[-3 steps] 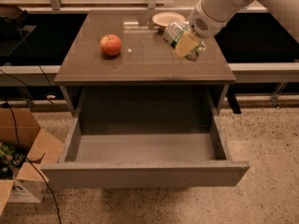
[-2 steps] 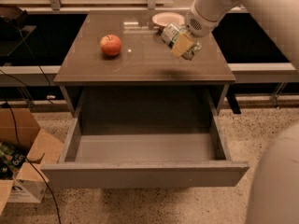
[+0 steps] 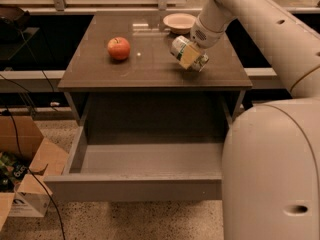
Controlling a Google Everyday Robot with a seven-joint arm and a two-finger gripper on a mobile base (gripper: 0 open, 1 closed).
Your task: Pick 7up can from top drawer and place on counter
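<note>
With the can (image 3: 183, 50) at a tilt over the right part of the counter (image 3: 125, 71), the gripper (image 3: 190, 57) is opening its fingers from the can's sides. The can is out of the drawer (image 3: 150, 159), which stands open below. I cannot tell whether the can's lower end touches the counter.

Risk: let go at this lean, the can would likely tip and roll toward the right edge, or into the bowl (image 3: 180, 22) just behind it. The apple (image 3: 119, 48) is well apart to the left and is no concern.

Judgement: the can should have been set upright and lowered before opening.
</note>
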